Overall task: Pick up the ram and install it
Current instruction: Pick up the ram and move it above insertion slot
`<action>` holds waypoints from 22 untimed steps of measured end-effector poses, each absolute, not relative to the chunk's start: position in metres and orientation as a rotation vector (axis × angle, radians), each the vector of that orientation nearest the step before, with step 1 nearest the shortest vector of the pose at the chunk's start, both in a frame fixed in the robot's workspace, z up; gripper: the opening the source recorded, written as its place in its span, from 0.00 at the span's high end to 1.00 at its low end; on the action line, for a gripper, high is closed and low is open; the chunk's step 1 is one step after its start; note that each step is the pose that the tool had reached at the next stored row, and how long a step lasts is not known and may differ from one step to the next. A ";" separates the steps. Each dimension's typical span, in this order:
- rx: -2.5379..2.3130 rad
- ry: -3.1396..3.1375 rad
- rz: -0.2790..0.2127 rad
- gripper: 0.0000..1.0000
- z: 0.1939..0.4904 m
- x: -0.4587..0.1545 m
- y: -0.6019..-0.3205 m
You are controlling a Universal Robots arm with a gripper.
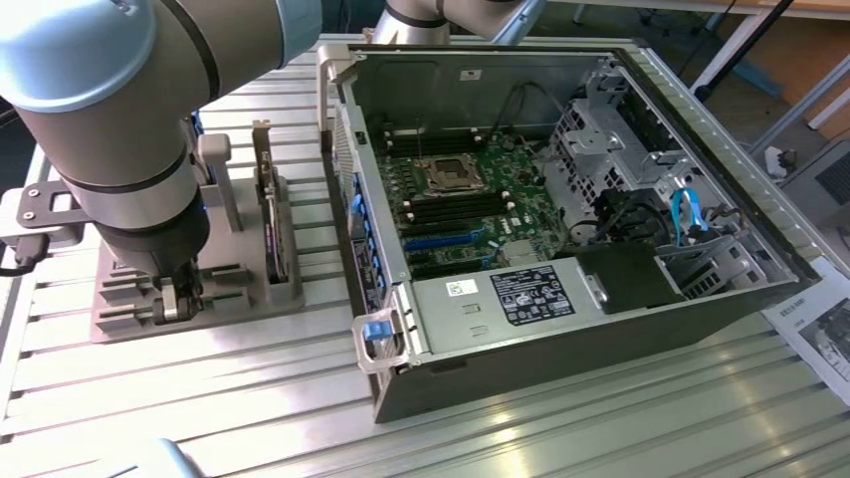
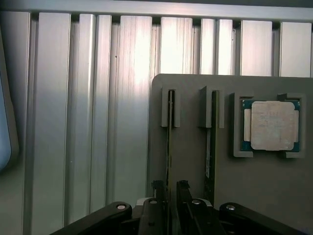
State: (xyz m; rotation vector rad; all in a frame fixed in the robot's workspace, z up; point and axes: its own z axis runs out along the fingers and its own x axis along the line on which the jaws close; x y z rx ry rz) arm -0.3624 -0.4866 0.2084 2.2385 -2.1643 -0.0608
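UR arm (image 1: pixel 119 119) in silver-grey, with a black tool (image 2: pixel 169 187).
Fat silver tubes, light blue joint caps, thin black seam rings, dark wrist section. Black bracket (image 1: pixel 34 204) and black cable (image 1: pixel 11 267) on the side. Tool has black linkage bars, silver screw heads (image 2: pixel 121 207) and slim black fingers (image 2: pixel 157 188).

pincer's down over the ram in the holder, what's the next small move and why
Probably close the pincer on the ram. Its jaws stand open with one finger on each side of the slim board, which stands on edge in its slot in the grey holder, so nothing grips it yet.
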 end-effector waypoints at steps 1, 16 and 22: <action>2.238 -2.164 -0.061 0.75 0.208 -0.362 -0.487; 2.226 -2.177 -0.061 0.75 0.208 -0.361 -0.485; 2.226 -2.177 -0.061 0.75 0.208 -0.361 -0.485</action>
